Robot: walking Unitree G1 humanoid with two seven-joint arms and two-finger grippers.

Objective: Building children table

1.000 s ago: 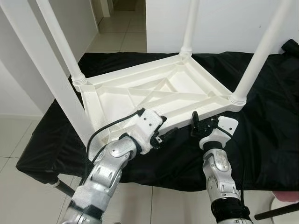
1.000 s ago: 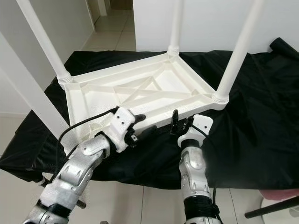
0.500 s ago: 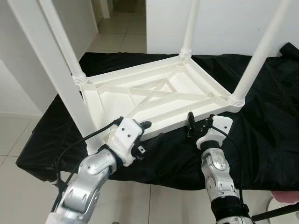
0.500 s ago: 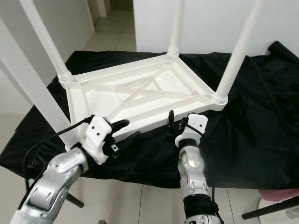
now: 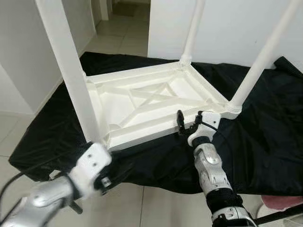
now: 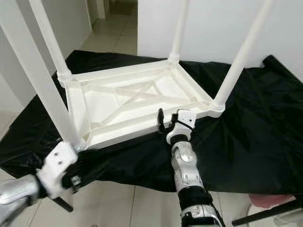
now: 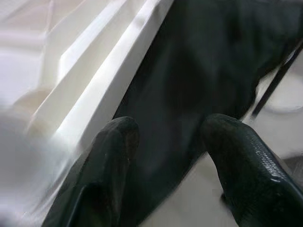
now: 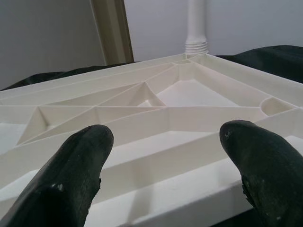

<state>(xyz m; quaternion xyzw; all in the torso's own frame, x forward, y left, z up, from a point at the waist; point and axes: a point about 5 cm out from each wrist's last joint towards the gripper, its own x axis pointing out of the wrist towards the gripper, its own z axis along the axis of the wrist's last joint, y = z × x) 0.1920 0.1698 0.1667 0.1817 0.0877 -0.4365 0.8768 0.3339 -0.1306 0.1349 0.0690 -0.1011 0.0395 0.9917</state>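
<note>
A white plastic children's table (image 5: 142, 135) lies upside down on a black cloth (image 5: 265, 132), with its legs pointing up. The nearest leg (image 5: 71, 75) rises at the left corner. Another leg (image 5: 265, 52) stands at the right corner. My right gripper (image 5: 187, 126) is at the table's near rim, close to that right corner. In the right wrist view its open fingers (image 8: 80, 156) look over the ribbed underside (image 8: 180, 118). My left gripper (image 5: 108, 177) hangs low at the left, below the near-left corner. In its wrist view it is open (image 7: 165, 127) over the cloth beside the rim.
The cloth-covered surface ends just in front of me, with tiled floor (image 5: 142, 208) below. A white wall (image 5: 227, 23) stands behind and a corridor opens at the back left. A black rod (image 5: 279, 215) and a pink object (image 5: 284, 201) sit low at the right.
My left arm has dropped back and to the left, away from the table's near rim. The right gripper stays at the rim. The camera has shifted.
</note>
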